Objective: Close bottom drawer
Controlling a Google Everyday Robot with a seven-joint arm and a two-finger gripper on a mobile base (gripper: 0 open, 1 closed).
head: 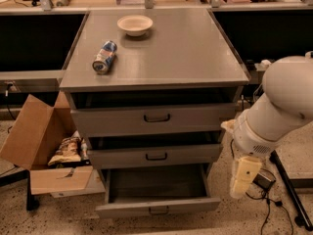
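Grey bottom drawer (157, 204) stands pulled out toward the near side. Gripper (239, 187) hangs just right of it, not touching; its grip cannot be told.
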